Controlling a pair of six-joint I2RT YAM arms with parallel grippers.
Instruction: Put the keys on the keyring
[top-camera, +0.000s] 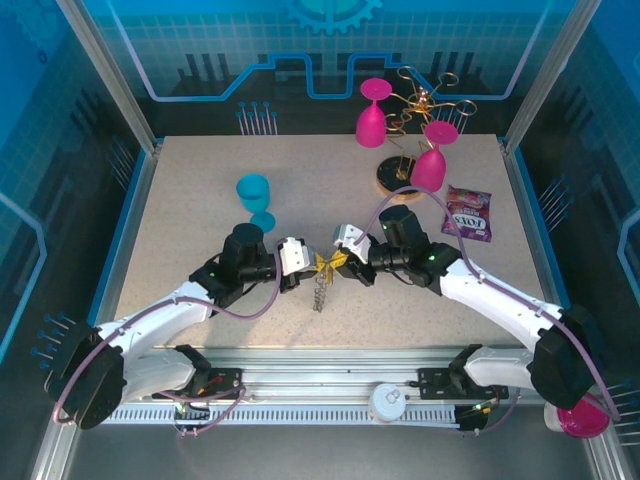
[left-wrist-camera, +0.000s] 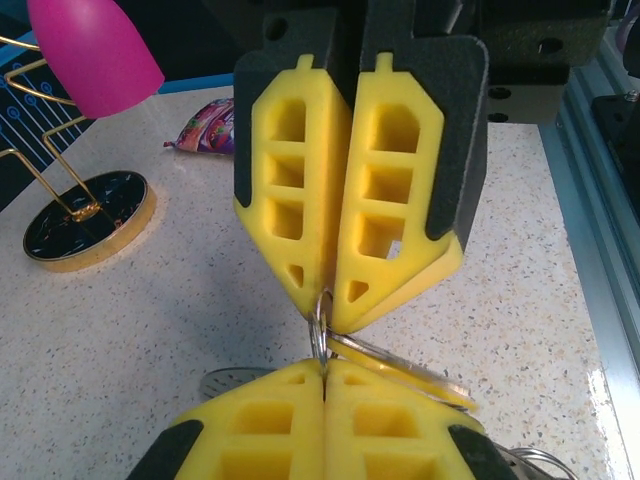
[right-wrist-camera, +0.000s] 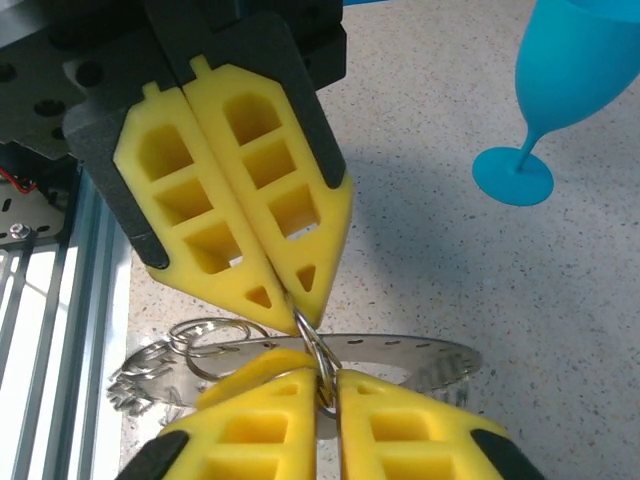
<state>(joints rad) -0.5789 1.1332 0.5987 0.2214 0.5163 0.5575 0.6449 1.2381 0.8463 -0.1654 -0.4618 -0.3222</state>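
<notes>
Left gripper (top-camera: 316, 266) and right gripper (top-camera: 340, 260) meet tip to tip over the bench (top-camera: 200, 200), mid-width, toward the near edge. Both claws are narrow, the left pinched and the right closing on the same thin metal keyring (right-wrist-camera: 316, 352), which stands upright between them. Metal keys (right-wrist-camera: 400, 352) bunch just below the keyring; contact with the bench is unclear. Blue goblet (top-camera: 255, 195) stands upright behind the left gripper, apart from it.

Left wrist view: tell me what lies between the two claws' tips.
The keyring, a thin metal loop, lies between the left claw and right claw, pinched by the left while the right closes on it; the right wrist view shows it too.
</notes>
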